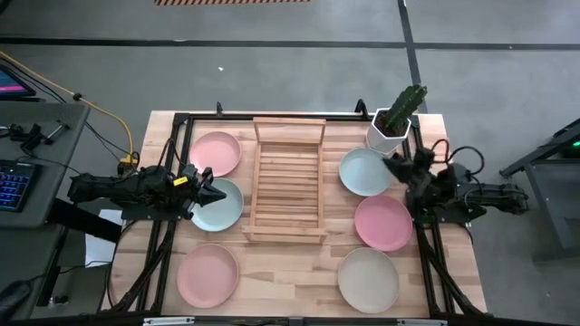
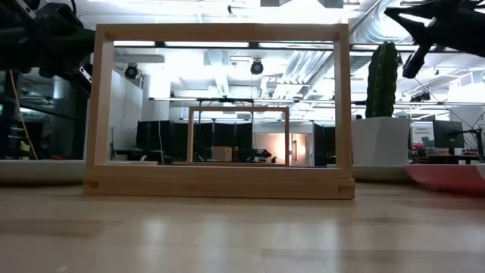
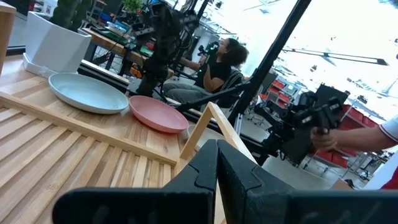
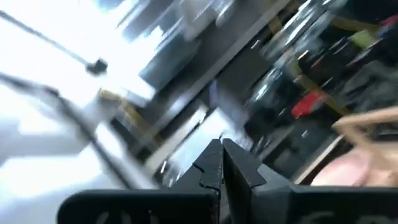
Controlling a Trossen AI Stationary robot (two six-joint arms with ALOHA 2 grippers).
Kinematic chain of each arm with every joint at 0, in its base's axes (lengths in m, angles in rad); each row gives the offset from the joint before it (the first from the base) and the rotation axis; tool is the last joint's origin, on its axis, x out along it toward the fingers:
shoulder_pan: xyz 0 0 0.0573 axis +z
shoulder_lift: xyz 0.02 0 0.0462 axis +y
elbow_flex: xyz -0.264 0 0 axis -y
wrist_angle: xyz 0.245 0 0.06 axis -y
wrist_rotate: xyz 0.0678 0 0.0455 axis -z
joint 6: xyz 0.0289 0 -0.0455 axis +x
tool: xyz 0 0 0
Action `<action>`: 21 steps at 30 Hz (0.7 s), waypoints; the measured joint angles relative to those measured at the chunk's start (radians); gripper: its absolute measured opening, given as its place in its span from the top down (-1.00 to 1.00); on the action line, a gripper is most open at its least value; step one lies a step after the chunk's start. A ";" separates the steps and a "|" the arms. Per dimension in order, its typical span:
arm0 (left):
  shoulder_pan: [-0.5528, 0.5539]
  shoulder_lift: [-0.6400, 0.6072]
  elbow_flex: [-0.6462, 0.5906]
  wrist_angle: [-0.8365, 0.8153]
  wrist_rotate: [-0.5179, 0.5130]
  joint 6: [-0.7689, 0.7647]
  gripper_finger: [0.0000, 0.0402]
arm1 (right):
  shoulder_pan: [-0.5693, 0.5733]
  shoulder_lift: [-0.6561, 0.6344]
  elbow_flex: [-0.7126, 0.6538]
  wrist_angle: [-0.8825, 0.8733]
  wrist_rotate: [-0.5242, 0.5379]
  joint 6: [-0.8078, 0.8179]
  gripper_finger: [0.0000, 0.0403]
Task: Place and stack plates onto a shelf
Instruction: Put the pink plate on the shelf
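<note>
The slatted wooden shelf (image 1: pixel 288 181) sits mid-table with nothing on it. To its left, flat on the table, lie a pink plate (image 1: pixel 215 152), a pale blue-green plate (image 1: pixel 227 210) and another pink plate (image 1: pixel 207 274). To its right lie a blue-green plate (image 1: pixel 362 172), a pink plate (image 1: pixel 382 222) and a cream plate (image 1: pixel 368 279). My left gripper (image 1: pixel 214 192) hovers shut over the left blue-green plate and points at the shelf (image 3: pixel 74 162). My right gripper (image 1: pixel 391 165) is shut and raised above the right blue-green plate's edge. The low view shows both arms held high.
A white plant pot with a cactus (image 1: pixel 391 127) stands at the far right corner, close behind my right gripper. Black frame bars run along the table's left and right sides. A seated person (image 3: pixel 217 62) and a hand (image 3: pixel 339 137) show in the room beyond.
</note>
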 joint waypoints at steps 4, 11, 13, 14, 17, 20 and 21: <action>0.000 0.000 0.000 0.000 0.000 0.000 1.00 | 0.001 0.040 0.004 0.005 0.127 0.182 1.00; 0.000 0.000 0.000 0.000 0.000 0.000 1.00 | 0.071 0.314 0.200 -0.133 0.058 0.283 0.83; 0.000 0.000 0.000 0.000 0.000 0.000 1.00 | 0.098 0.407 0.326 -0.327 0.004 0.271 0.75; 0.000 0.000 0.000 0.000 0.000 0.000 1.00 | 0.111 0.457 0.394 -0.454 -0.025 0.268 0.71; 0.000 0.000 0.000 0.000 0.000 0.000 1.00 | 0.151 0.612 0.591 -0.855 -0.098 0.293 0.58; 0.000 0.000 0.000 0.000 0.000 0.000 1.00 | 0.201 0.765 0.720 -1.162 -0.130 0.378 0.48; 0.000 0.000 0.000 0.000 0.000 0.000 1.00 | 0.219 0.810 0.745 -1.225 -0.138 0.416 0.46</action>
